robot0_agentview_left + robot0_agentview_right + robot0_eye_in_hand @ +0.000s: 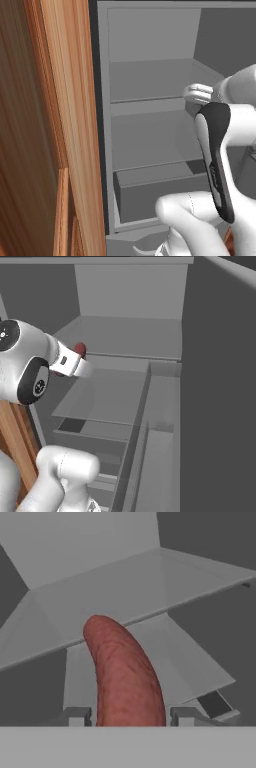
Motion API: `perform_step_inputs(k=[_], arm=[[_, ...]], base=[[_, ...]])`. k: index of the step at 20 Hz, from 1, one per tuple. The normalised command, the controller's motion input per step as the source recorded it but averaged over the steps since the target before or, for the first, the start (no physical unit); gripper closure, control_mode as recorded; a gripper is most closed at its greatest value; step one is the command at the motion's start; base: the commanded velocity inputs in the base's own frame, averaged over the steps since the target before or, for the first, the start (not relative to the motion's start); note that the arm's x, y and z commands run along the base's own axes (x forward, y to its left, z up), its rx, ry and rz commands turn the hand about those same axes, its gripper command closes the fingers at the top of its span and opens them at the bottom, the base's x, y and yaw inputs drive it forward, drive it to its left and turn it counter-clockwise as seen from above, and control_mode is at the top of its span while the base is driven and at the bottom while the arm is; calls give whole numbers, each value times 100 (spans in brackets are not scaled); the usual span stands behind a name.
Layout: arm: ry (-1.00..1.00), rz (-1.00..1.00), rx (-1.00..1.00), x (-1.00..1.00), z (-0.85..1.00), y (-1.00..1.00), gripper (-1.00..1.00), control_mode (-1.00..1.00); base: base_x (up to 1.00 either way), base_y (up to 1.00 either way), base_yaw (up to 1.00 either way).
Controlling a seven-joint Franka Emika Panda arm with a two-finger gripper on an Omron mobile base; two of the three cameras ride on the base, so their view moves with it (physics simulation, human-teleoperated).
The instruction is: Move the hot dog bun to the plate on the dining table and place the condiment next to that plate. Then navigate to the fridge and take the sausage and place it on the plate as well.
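Inside the fridge [150, 80], above the middle shelf [105, 396], the gripper [129, 717] has its jaws closed on the sausage [122, 672], one fingertip at each side of its near end.

Handling, as a judgement: the sausage looks light, short and slightly curved, with a rough but probably greasy skin, so it could slip or pivot in a two-point pinch. It is likely soft enough to dent under hard squeeze. The grip sits near one end, and the free end sticks out toward 12 o'clock in the hand view. A hold nearer the middle would resist swinging better. With this end grip, slow wrist turns seem wise on the way to the plate.

View differences:
- Hand view: shows the contact itself, sausage between both fingertips, free end clear of the shelf edge behind it.
- Right base view: red of the sausage shows above and a bit below the hand at roughly 10 o'clock, above the shelf; it gives the height over the shelves and drawer.
- Left base view: shows the wood panel [70, 125] close by the arm at 9 o'clock, a clearance point for backing out.
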Motion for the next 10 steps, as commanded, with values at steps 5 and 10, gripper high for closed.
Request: perform_step_inputs(k=[5, 10], arm=[[12, 8, -13, -53, -51, 18, 100, -100], [5, 2, -6, -26, -19, 4, 100, 100]], base=[[0, 0, 0], [-37, 0, 0]])
